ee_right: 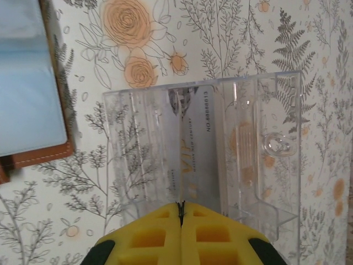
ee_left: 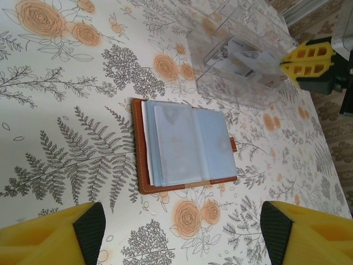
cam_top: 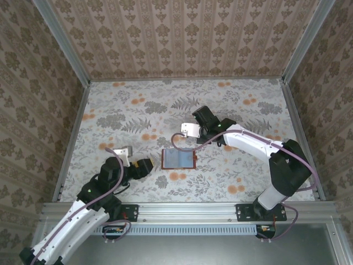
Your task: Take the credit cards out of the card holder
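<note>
left fingers [ee_left: 55, 234] spread wide, hanging just short of the open wallet [ee_left: 187, 146] lying flat mid desk [ee_left: 55, 110]. right fingers [ee_right: 149, 237] clenched on the top edge of the one card inside the clear tray [ee_right: 276, 110].

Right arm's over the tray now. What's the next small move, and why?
Probably open the right gripper: its fingers are shut, apparently pinching a credit card that already stands inside the clear tray. The left gripper is open, facing the card holder.
</note>
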Tool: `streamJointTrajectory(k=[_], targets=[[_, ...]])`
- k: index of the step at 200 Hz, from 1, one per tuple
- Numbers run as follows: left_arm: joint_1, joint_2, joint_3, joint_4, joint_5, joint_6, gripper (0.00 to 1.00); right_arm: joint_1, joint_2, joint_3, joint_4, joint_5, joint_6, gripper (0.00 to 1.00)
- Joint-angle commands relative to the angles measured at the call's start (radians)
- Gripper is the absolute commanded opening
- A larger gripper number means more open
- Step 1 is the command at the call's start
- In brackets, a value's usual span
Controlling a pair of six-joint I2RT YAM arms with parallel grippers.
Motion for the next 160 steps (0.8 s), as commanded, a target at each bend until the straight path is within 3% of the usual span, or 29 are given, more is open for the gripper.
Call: streamJointTrajectory(k=[1,96,130,160], targets=[[0.012,-0.011,-0.01,-0.02,-0.005,-0.007,0.77,-0.009,0.024,0.032,0.03,0.026,-0.054,0.0],[0.035,-0.009,-0.031,-0.012,0.017,-0.01,0.78,-0.027,0.108,0.071,0.03,-0.002,-0.021,0.0],[0.043,-0.01,-0.031,-0.015,0.023,-0.006,0.78,-0.028,0.127,0.071,0.029,0.009,-0.001,0.2],[0.047,-0.012,-0.033,-0.016,0.029,-0.006,0.78,-0.029,0.134,0.069,0.046,0.034,0.018,0.27]])
